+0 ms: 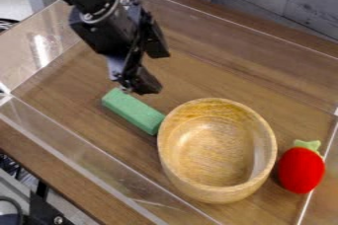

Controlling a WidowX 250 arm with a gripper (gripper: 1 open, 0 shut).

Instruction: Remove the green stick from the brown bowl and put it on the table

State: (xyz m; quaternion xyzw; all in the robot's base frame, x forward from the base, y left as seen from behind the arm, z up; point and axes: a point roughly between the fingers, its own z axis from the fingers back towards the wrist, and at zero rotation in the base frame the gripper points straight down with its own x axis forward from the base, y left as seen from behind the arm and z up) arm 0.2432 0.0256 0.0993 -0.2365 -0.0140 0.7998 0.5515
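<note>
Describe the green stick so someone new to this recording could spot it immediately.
On the wood-grain table, find the big round wooden bowl. Just left of it in the picture lies the green stick, a flat mint-green block. Its straight edges set it apart from the rounded red strawberry toy on the bowl's other side.

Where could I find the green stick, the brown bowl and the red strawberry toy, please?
Green stick [132, 112]: camera view, middle of its top face.
Brown bowl [169, 156]: camera view, left outer wall.
Red strawberry toy [299, 173]: camera view, red body.

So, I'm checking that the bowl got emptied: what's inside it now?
Nothing shows inside the brown bowl, just bare wood grain; only a little low down behind the near rim is hidden. The green stick lies outside.
</note>
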